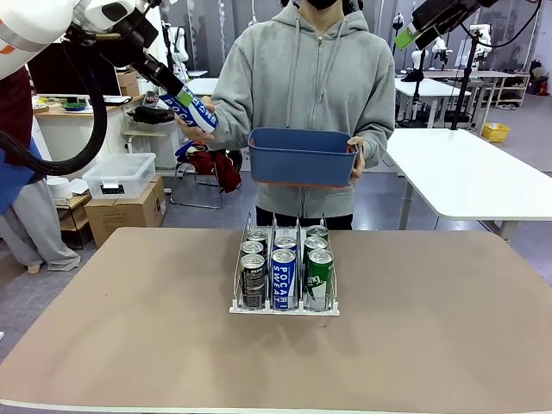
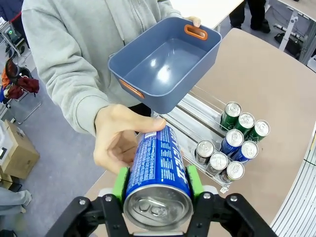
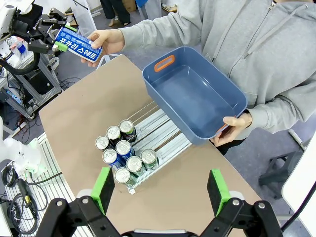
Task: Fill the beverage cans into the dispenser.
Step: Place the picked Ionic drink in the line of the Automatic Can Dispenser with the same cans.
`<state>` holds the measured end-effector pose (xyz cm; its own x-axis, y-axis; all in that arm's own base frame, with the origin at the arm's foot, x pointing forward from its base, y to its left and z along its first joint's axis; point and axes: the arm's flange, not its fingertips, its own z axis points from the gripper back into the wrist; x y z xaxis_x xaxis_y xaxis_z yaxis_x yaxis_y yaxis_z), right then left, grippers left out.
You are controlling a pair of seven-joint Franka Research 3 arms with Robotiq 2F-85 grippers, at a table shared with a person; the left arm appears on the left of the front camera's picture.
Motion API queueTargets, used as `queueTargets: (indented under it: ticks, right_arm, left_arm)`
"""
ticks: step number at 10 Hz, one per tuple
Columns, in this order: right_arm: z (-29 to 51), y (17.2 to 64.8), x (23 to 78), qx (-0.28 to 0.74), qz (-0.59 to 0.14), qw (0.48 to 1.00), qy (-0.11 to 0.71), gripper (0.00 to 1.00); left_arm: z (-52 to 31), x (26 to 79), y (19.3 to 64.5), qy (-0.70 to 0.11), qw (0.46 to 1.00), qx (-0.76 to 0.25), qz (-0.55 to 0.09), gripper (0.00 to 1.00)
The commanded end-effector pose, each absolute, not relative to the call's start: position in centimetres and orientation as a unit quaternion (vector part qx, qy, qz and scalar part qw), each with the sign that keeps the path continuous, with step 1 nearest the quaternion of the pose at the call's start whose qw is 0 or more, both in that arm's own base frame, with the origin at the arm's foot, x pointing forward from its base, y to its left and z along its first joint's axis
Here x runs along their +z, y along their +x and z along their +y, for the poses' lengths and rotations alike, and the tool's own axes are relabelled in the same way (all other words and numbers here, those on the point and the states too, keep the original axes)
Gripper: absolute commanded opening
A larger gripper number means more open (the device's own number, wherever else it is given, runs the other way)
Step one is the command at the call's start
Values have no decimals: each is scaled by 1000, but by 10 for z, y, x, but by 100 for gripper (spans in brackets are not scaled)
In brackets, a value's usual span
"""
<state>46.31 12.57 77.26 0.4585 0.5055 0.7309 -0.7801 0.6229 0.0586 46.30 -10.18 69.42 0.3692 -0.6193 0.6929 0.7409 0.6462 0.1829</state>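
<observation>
High at the left, my left gripper [image 1: 179, 97] is shut on a blue POCARI SWEAT can [image 1: 197, 112], and the person's hand [image 1: 203, 131] still holds the can's far end. In the left wrist view the green pads [image 2: 121, 185] press the can [image 2: 158, 168] from both sides. The clear dispenser [image 1: 237, 289] stands mid-table with several cans [image 1: 283, 274] in its three lanes: black, blue and green. My right gripper [image 3: 160, 192] hangs open and empty high above the dispenser [image 3: 165, 131], at the upper right of the front view [image 1: 404, 36].
The person stands at the far edge and holds an empty blue bin [image 1: 302, 157] over the table's far side with the other hand [image 3: 232, 126]. Bare brown table [image 1: 448, 328] lies to the left, to the right and in front of the dispenser. A white table stands behind at the right.
</observation>
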Motion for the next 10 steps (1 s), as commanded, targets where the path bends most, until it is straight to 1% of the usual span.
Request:
queueTargets:
  ticks: [1, 10]
  right_arm:
    - [125, 461, 770, 387, -349, 829, 202, 100]
    - [125, 461, 770, 387, -349, 829, 202, 100]
  left_arm:
    - [-99, 694, 463, -78, 822, -415, -382, 1]
    - [-99, 694, 463, -78, 822, -415, -382, 1]
